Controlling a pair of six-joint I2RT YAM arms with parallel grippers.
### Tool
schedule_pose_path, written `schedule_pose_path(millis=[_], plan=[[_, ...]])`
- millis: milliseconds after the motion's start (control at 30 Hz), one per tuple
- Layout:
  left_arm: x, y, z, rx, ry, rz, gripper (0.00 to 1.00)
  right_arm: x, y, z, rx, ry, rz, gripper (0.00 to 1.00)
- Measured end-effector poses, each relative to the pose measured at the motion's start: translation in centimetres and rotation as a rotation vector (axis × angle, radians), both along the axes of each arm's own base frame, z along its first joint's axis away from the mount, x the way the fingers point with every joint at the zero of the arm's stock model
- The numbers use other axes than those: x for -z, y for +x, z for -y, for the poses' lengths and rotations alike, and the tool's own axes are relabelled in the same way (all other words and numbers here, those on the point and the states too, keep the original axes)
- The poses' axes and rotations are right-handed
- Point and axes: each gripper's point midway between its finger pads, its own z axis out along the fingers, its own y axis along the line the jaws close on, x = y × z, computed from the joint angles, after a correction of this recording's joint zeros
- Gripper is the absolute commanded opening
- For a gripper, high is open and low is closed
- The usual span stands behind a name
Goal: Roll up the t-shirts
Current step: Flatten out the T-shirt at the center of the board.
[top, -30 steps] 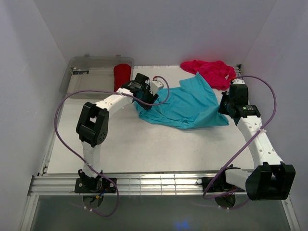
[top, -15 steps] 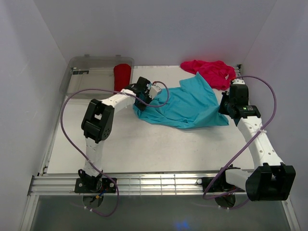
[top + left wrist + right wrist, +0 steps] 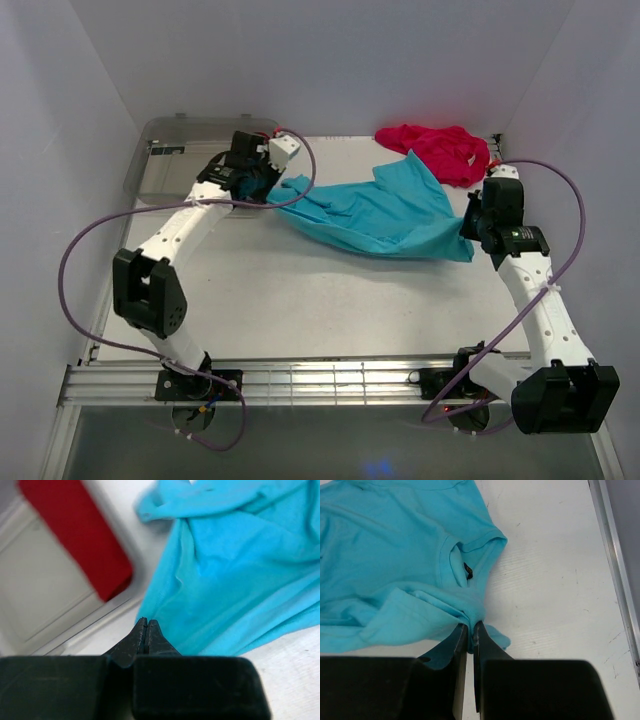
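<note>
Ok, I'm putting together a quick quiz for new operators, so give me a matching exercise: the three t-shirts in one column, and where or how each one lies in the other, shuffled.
Things:
1. turquoise t-shirt
2. pink t-shirt
3. red t-shirt

Places and states:
A. crumpled heap at the far right corner of the table
B. compact bundle close to the left gripper
C. stretched across the middle, pinched in the fingers of the left gripper and the right gripper

Pairs: 1-C, 2-A, 3-B.
</note>
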Motion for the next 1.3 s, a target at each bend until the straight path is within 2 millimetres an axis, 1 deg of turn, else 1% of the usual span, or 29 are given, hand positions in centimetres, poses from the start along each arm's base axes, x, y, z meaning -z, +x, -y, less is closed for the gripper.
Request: schedule_pose_path(millis=[67, 133, 200, 233, 267, 333, 367, 400, 433, 467, 533, 600, 633, 700, 767, 833, 900, 967, 1000, 1067, 1133, 1200, 1233, 1300], plan=[[-2.4, -0.2, -2.6, -0.052, -0.008, 0.047, 0.0, 0.1, -0.4, 0.0, 0.004, 0.001, -0.013, 0.08], [-4.5, -0.9, -4.9, -0.101, -0.001, 0.084, 0.0, 0.2, -1.0, 0.1, 0.007, 0.004, -0.034, 0.08], [-6.2, -1.7, -6.3, -0.126, 0.011, 0.119, 0.0, -0.6, -1.4, 0.1, 0.014, 0.005, -0.037, 0.08], [-7.1, -2.0, -6.9, -0.139, 0.02, 0.137, 0.0, -1.6, -1.5, 0.2, 0.019, 0.004, -0.027, 0.08], [-8.1, -2.2, -7.7, -0.157, 0.031, 0.155, 0.0, -2.9, -1.5, 0.4, 0.027, 0.001, -0.008, 0.08], [-10.7, -2.2, -8.8, -0.185, 0.041, 0.209, 0.0, -6.8, -1.2, 0.8, 0.047, -0.006, 0.071, 0.08], [-12.2, -2.0, -9.5, -0.204, 0.046, 0.24, 0.0, -9.8, -1.1, 1.1, 0.062, -0.01, 0.142, 0.08], [-13.7, -1.9, -10.3, -0.227, 0.051, 0.273, 0.0, -12.1, -1.1, 1.3, 0.072, -0.01, 0.199, 0.08], [-15.4, -1.7, -11.0, -0.249, 0.054, 0.31, 0.0, -15.1, -1.4, 1.6, 0.084, -0.01, 0.277, 0.08], [-16.9, -1.7, -11.5, -0.264, 0.054, 0.344, 0.0, -17.4, -2.0, 1.8, 0.093, -0.008, 0.338, 0.08], [-19.7, -2.0, -12.3, -0.287, 0.046, 0.407, 0.0, -20.8, -3.4, 2.0, 0.103, -0.001, 0.434, 0.08], [-21.4, -2.6, -12.5, -0.289, 0.034, 0.445, 0.0, -22.7, -4.7, 2.2, 0.11, 0.001, 0.492, 0.08], [-21.8, -2.9, -12.4, -0.285, 0.03, 0.456, 0.0, -23.4, -5.2, 2.4, 0.116, 0.0, 0.512, 0.08], [-22.1, -3.1, -12.2, -0.277, 0.027, 0.462, 0.0, -23.8, -5.7, 2.6, 0.127, -0.007, 0.523, 0.08], [-21.7, -2.9, -12.2, -0.275, 0.03, 0.453, 0.0, -23.4, -5.4, 2.8, 0.132, -0.018, 0.503, 0.08], [-20.9, -2.2, -11.9, -0.268, 0.034, 0.432, 0.0, -22.4, -4.5, 2.9, 0.135, -0.035, 0.461, 0.08], [-19.9, -1.0, -11.4, -0.257, 0.036, 0.406, 0.0, -21.4, -3.2, 3.0, 0.135, -0.052, 0.419, 0.08], [-19.0, 0.5, -10.8, -0.249, 0.031, 0.382, 0.0, -20.1, -1.4, 3.1, 0.136, -0.075, 0.36, 0.08], [-18.7, 1.4, -10.5, -0.245, 0.027, 0.372, 0.0, -19.9, -0.5, 3.2, 0.136, -0.085, 0.341, 0.08], [-18.5, 3.3, -9.7, -0.238, 0.008, 0.365, 0.0, -19.8, 2.1, 3.4, 0.135, -0.099, 0.302, 0.08], [-18.7, 5.2, -9.0, -0.239, -0.016, 0.37, 0.0, -20.9, 4.9, 3.6, 0.135, -0.108, 0.302, 0.08], [-19.4, 6.9, -8.4, -0.244, -0.043, 0.389, 0.0, -23.1, 7.4, 3.9, 0.139, -0.108, 0.344, 0.08], [-20.1, 7.7, -8.2, -0.249, -0.059, 0.406, 0.0, -24.1, 8.3, 4.1, 0.143, -0.105, 0.368, 0.08], [-21.6, 8.9, -7.7, -0.259, -0.097, 0.446, 0.0, -26.4, 9.1, 5.0, 0.162, -0.104, 0.42, 0.08]])
